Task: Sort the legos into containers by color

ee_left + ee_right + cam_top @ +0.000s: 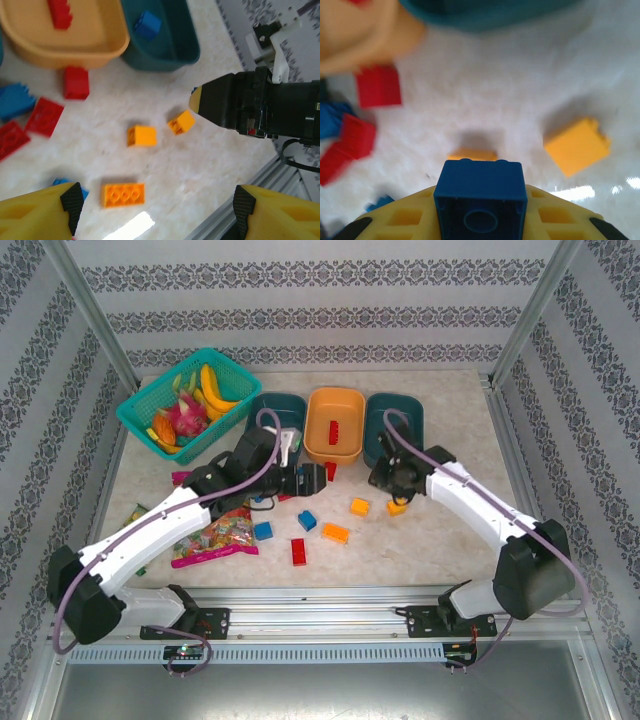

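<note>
Blue brick (480, 200) is sitting closest to the right wrist lens, with the right gripper (480, 216) clamping it between its yellow fingers (410, 222). The brick is hanging above the table (440, 540), on the near side of the trays. A square orange-yellow brick (577, 146) is lying below and off to one side. The hollow underside with its round tube is facing the lens, so the studs are probably pointing away, down toward the table. That face is looking roughly square, and no long axis is showing from here.

Left gripper (157, 212) is hovering with jaws standing apart and nothing between them. Just under it a long orange-yellow brick (123, 194) is lying flat, its long axis running left-right across the left wrist view.

Progress, judging early:
- orange tray (335, 456) is holding one red brick (337, 430)
- right teal tray (412, 415) is holding one blue piece (147, 24)
- left teal tray (285, 405) is sitting partly behind the left arm, contents not readable

Lying loose on the table are several reds (76, 82), a few blues (307, 521) and the orange-yellows. Most of the sort is looking undone. The held blue brick is likely heading for the right teal tray.
</note>
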`<action>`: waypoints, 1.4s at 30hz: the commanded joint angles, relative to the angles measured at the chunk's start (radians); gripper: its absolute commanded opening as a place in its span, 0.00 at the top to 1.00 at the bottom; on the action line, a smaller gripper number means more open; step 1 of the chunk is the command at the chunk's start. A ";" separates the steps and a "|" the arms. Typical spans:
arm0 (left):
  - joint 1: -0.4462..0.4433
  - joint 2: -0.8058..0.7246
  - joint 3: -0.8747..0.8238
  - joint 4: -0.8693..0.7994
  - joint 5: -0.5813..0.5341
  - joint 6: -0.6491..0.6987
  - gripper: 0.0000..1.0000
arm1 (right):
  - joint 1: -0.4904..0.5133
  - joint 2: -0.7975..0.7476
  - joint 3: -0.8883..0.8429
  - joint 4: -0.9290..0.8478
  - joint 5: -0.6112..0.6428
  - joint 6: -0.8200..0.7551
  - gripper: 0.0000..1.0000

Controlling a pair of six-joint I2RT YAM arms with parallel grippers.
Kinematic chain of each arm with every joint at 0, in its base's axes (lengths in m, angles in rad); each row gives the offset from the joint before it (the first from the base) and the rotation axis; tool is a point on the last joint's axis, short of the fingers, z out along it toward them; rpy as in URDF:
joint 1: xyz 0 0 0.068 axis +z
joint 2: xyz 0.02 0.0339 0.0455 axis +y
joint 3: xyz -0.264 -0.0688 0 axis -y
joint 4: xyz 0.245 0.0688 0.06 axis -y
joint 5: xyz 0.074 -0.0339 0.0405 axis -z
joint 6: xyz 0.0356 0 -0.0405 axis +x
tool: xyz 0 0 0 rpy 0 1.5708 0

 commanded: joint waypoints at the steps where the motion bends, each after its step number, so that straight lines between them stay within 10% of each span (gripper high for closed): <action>1: 0.003 0.088 0.116 0.045 0.006 -0.014 0.19 | -0.086 0.077 0.101 -0.030 0.007 -0.145 0.77; 19: 0.100 0.366 0.365 0.000 0.012 0.001 0.19 | -0.260 0.737 0.630 -0.112 -0.298 -0.297 0.76; 42: 0.100 0.284 0.356 -0.111 -0.048 -0.019 0.20 | -0.258 0.526 0.634 -0.129 -0.242 -0.295 0.46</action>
